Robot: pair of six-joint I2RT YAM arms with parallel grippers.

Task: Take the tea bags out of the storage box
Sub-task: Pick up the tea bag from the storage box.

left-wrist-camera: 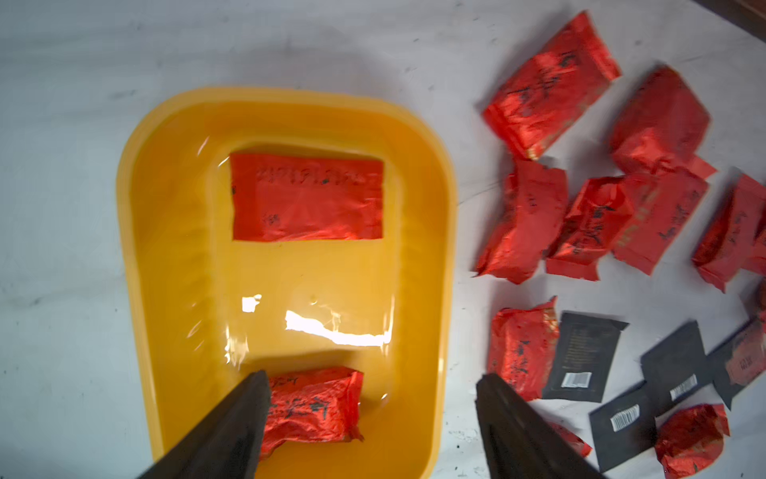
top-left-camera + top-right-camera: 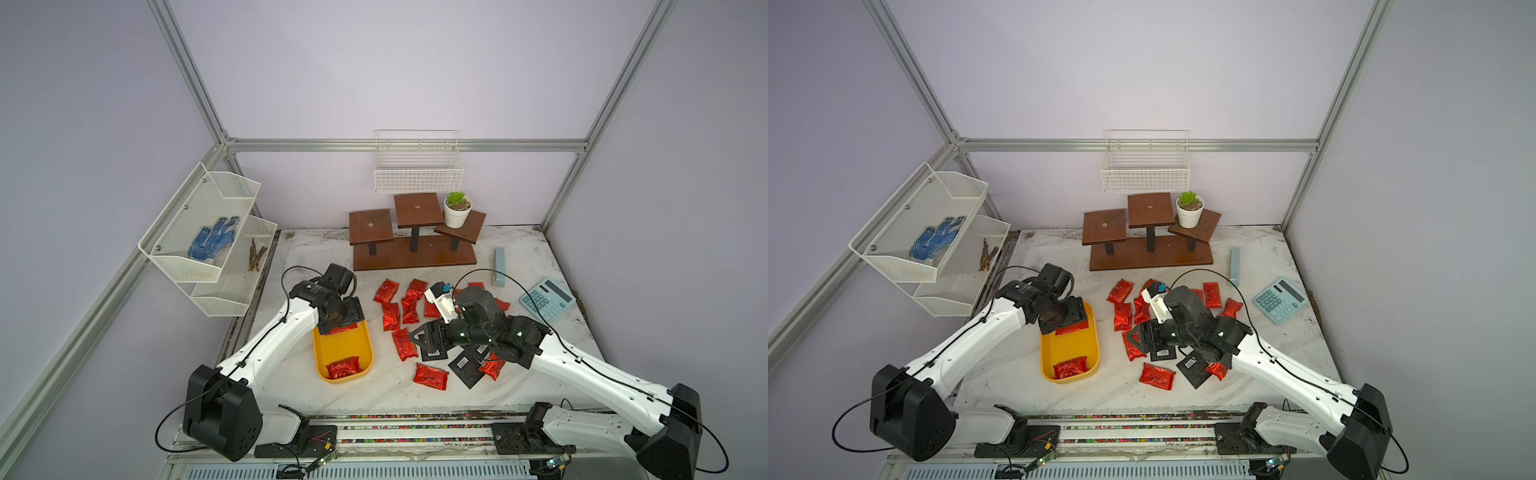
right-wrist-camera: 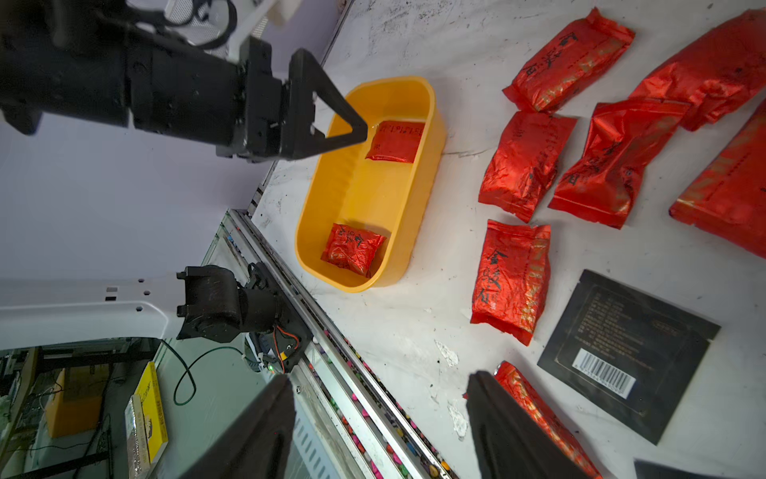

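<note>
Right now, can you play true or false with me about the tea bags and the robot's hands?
1. The yellow box holds two red tea bags. True.
2. The left hand is squeezing a tea bag. False: it is open and empty, over the box.
3. The black tea bags lie in the box. False: they lie on the table, outside it.
4. The little plant stands on the wooden stand. True.
</note>
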